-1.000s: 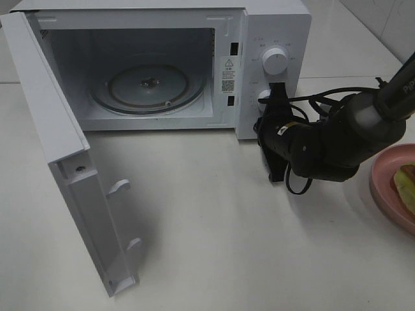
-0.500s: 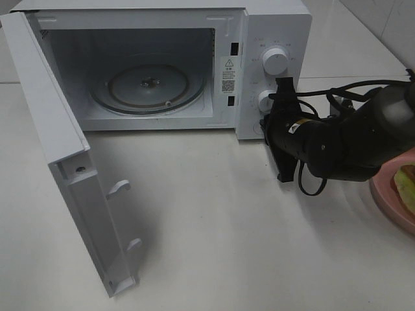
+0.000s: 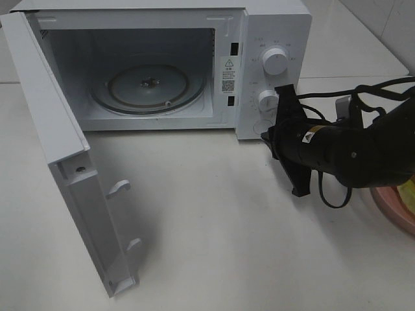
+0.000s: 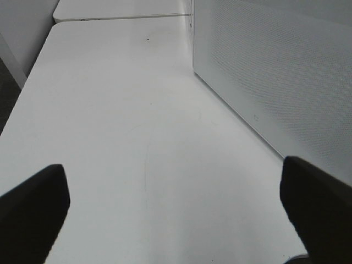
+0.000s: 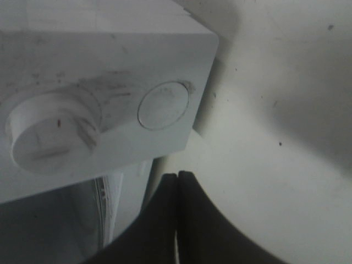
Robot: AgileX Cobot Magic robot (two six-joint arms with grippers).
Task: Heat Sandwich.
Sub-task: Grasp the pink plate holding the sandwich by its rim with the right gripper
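Sandwich [image 3: 409, 190]: sliver only, on plate [image 3: 391, 214] at far right of tabletop [image 3: 214, 214], mostly hidden behind right arm [image 3: 363, 152]. Right pincer [image 3: 267, 133]: fingers pressed together, tip just beside microwave [image 3: 275, 26] front corner, below lower knob [image 3: 266, 99]. Round button [image 5: 163, 105] close to tip. Door [image 3: 58, 129] swung wide, turntable [image 3: 148, 87] visible inside. Left pincer [image 4: 176, 209]: fingers far apart, over tabletop beside microwave door, seen in wrist view only.

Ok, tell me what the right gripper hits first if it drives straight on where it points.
Most likely the microwave's control panel, at its lower corner by the round button; the shut right gripper points there. Depth is unclear, so it could slip just beneath.
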